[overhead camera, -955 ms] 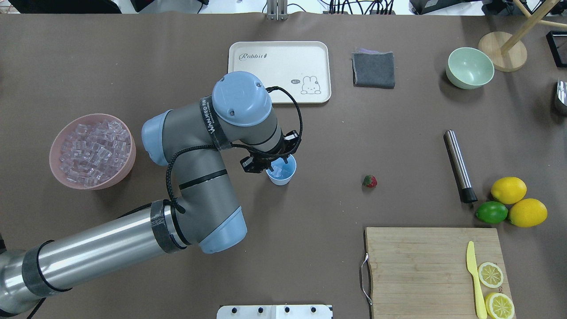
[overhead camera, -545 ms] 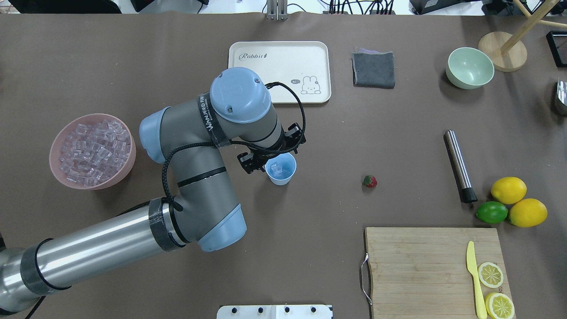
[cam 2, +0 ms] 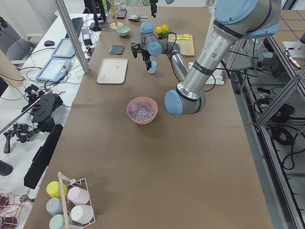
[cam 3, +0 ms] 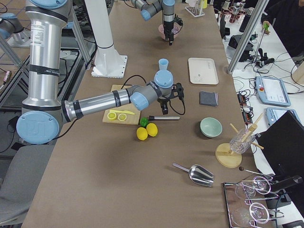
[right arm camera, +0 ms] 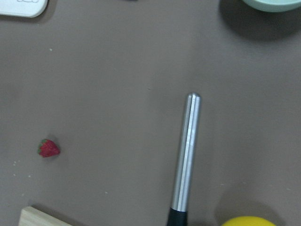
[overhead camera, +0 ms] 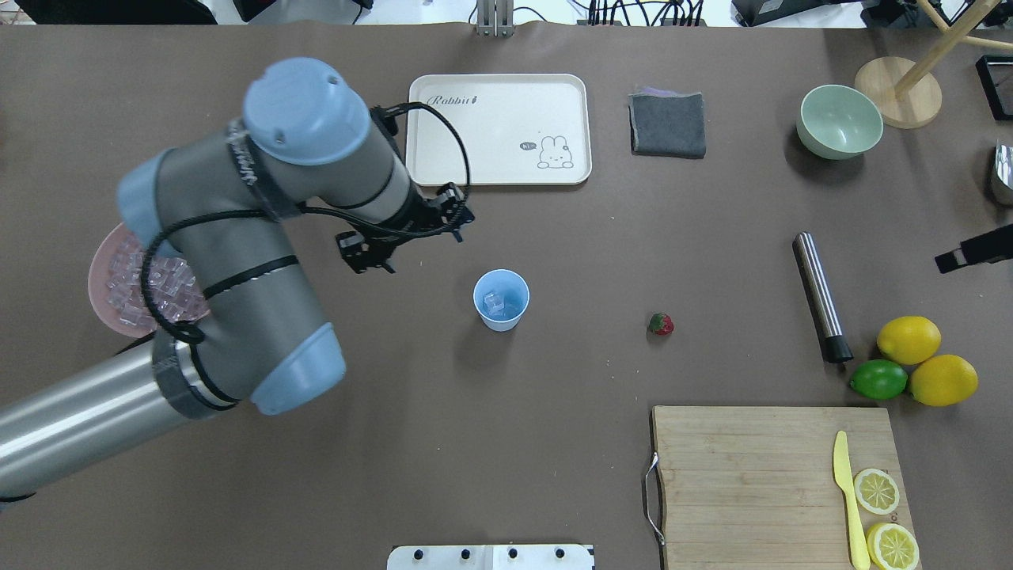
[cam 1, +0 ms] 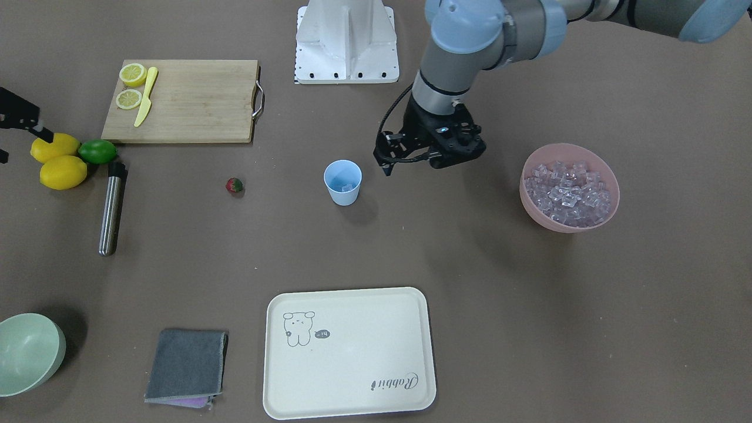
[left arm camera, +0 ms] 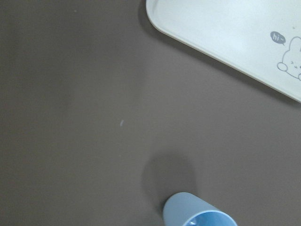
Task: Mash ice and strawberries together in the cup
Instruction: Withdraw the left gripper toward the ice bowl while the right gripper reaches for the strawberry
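Round the edges first: a cream tray [overhead camera: 498, 127], a folded grey cloth [overhead camera: 668, 124] and a pale green bowl [overhead camera: 840, 121] are lined up along the far side of the desk [overhead camera: 554, 396]. On the robot's right, a cutting board [overhead camera: 760, 483] is loaded with a yellow knife [overhead camera: 847, 499] and lemon slices [overhead camera: 876, 490]. Just past it, two lemons [overhead camera: 908, 340] and a lime [overhead camera: 878, 379] are bunched together near the black end of a steel rod [overhead camera: 821, 297], which is laid flat. On the robot's left, a pink bowl [cam 1: 543, 218] is heaped with ice [cam 1: 567, 189]; in the overhead view part of it is covered by the left arm [overhead camera: 237, 261].

Now the cup [overhead camera: 501, 299]: it is stood upright near the middle of the desk, with a few pieces of ice seen inside. The left hand [overhead camera: 407, 236] is held above the desk, apart from the cup, which lies to that hand's right and nearer the robot. The cup's side and part of its rim are caught at the bottom edge of the left wrist view. The fingers are spread wide open.

The strawberry [overhead camera: 661, 324] is found on the bare desk between cup and rod, touched by nothing. The right hand [overhead camera: 975, 248] is seen at the desk's right edge, well apart from the strawberry, with the rod lying between them. This hand is spread open too.
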Motion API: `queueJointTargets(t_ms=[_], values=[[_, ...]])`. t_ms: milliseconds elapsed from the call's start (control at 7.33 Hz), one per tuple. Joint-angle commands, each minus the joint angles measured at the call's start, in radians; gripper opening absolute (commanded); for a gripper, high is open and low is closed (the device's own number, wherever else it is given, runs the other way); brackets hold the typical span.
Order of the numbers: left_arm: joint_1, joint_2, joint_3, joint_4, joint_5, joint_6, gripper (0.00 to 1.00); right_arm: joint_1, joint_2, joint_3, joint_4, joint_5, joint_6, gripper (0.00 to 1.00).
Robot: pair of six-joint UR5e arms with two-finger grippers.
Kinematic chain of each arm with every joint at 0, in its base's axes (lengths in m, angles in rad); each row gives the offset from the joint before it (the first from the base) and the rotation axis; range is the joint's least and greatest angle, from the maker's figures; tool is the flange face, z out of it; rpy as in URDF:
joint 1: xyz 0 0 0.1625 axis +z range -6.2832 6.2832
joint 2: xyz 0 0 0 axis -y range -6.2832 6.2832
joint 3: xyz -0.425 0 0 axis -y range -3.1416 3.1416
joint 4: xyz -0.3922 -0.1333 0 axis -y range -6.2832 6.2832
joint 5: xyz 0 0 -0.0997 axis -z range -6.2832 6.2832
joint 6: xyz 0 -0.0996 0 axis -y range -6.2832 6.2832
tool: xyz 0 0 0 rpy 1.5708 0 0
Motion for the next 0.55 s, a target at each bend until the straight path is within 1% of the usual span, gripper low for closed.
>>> queueJointTargets(t_ms=[0,136,273,409], values=[[-0.082,0.128,-0.072,0.035,-0.012,0.204,0.98,-0.272,0.123,0.009,0.130,-0.231,0.379,1.00],[-0.114,0.157,-0.075,0.035,-0.014,0.267,0.98,-0.378,0.186,0.001,0.124,-0.324,0.459,1.00],[-0.148,0.188,-0.082,0.037,-0.015,0.329,0.98,-0.466,0.226,-0.025,0.121,-0.422,0.484,1.00],[-0.174,0.231,-0.096,0.037,-0.026,0.399,0.98,-0.501,0.254,-0.055,0.121,-0.453,0.484,0.99]])
